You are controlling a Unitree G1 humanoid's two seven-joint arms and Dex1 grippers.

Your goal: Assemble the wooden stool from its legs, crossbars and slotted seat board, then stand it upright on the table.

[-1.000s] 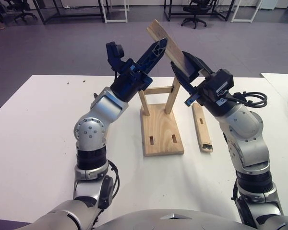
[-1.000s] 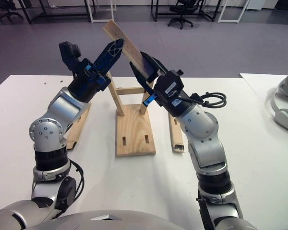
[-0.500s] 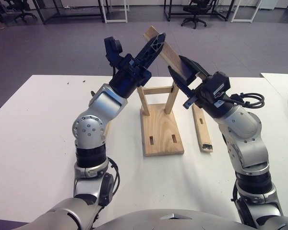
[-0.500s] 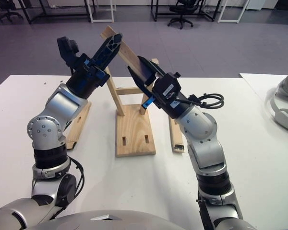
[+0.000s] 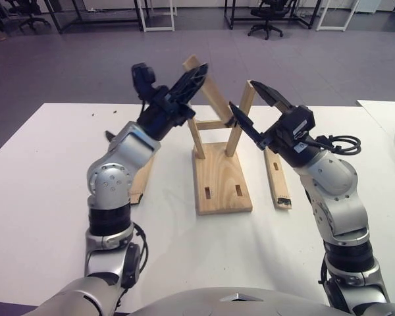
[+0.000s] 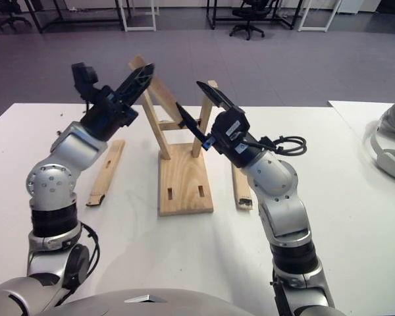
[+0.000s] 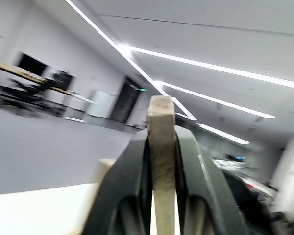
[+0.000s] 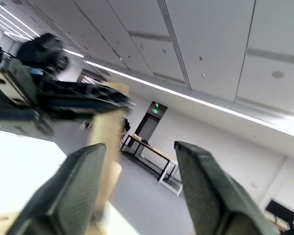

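Handover done above the table (image 5: 52,171): the left gripper (image 5: 196,74) now carries the wooden plank (image 6: 163,92) alone, clenched on its upper end and holding it on a slant in the air, high end to the far left, low end dipping toward the half-built stool. The left wrist view shows the plank's edge pinched tight between the two fingers (image 7: 130,196).

The right gripper (image 6: 189,95), which gripped the same plank a second ago, has let go and dropped lower. Its jaws stand wide apart just right of the plank's low end, with nothing between them.

Below, the slotted seat board (image 5: 222,178) lies flat on the table. Two legs (image 5: 240,122) stand in its far slots, joined by a crossbar (image 5: 210,124), while the two near slots stay unfilled. One spare piece (image 5: 275,172) lies just right of the board and another (image 6: 105,172) lies to its left.

The transfer likely frees the right arm to steady the frame or fetch a spare part. The stool looks roughly half built, and it has yet to be stood upright.
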